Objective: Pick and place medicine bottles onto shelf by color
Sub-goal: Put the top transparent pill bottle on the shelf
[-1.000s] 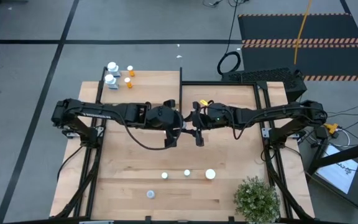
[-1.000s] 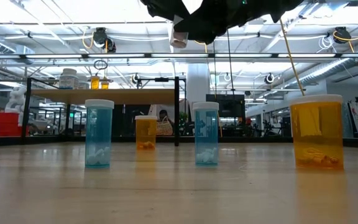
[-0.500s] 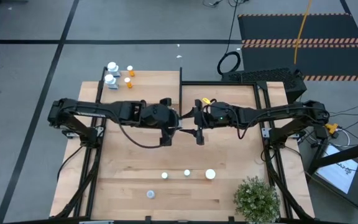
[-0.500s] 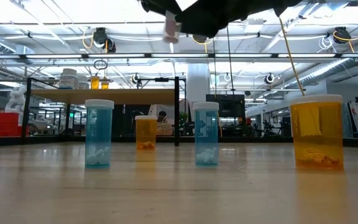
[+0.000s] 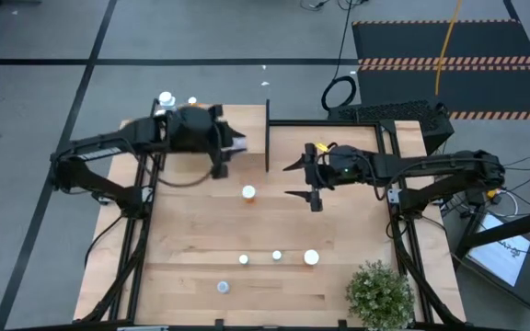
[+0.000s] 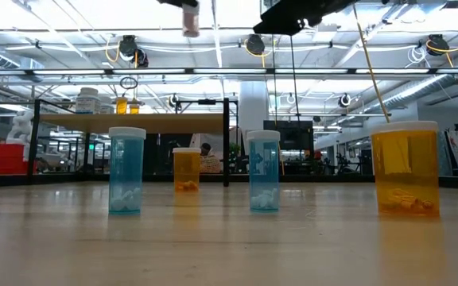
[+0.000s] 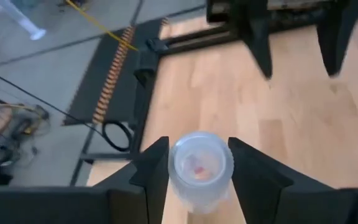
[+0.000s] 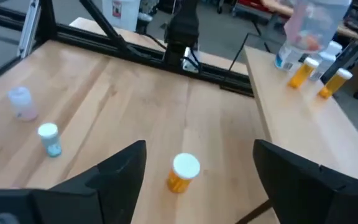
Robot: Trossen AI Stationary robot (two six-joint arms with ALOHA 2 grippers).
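My left gripper (image 5: 231, 145) is shut on a pale clear medicine bottle (image 7: 201, 168) with pinkish pills inside, high over the shelf (image 5: 247, 118) at the far left, beside its black upright panel (image 5: 267, 138). Several bottles (image 5: 166, 97) stand at the shelf's far left end. My right gripper (image 5: 293, 180) hangs open at mid-table, holding nothing. An orange bottle (image 5: 247, 193) with a white cap stands on the table just left of it, and shows in the right wrist view below the open fingers (image 8: 182, 171). My left gripper pinches the clear bottle's round body (image 7: 174, 167) between its two fingers, one on each side. The bottle's end faces the wrist camera. It is lifted clear of the table and the shelf (image 6: 189, 17).
Three bottles stand in a row near the front (image 5: 277, 256), with one more (image 5: 222, 287) closer to the edge. In the low view these are blue (image 6: 126, 171) and orange (image 6: 405, 168) bottles. A potted plant (image 5: 378, 294) fills the near right corner.
My right gripper has opened, let go of the clear bottle and drawn back toward the table's right edge, rising a little. My left gripper has carried the bottle up and toward the far left, over the shelf. The orange bottle on the table has come into view.
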